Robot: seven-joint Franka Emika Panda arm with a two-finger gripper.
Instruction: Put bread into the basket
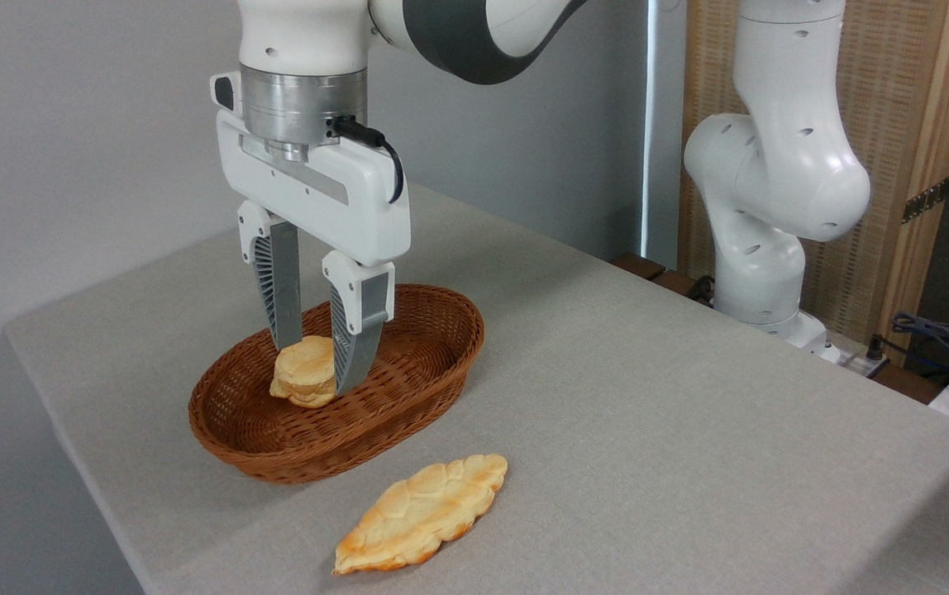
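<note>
My gripper (316,365) hovers above the oval reddish-brown wicker basket (408,388) at the left of the table. It is open above the small, thick round bun (302,372): one finger shows at the bun's upper left and the other at its right side. The bun sits low inside the basket, slightly tilted; I cannot tell whether it touches the bottom. The long, flat, leaf-shaped bread (422,512) with its quilted surface lies on the table in front of the basket, apart from it and near the front edge.
The grey table (648,397) stretches to the right of the basket. The robot's white base (764,273) stands beyond the table's far right edge, with cables (937,339) beside it. The table's left edge runs close to the basket.
</note>
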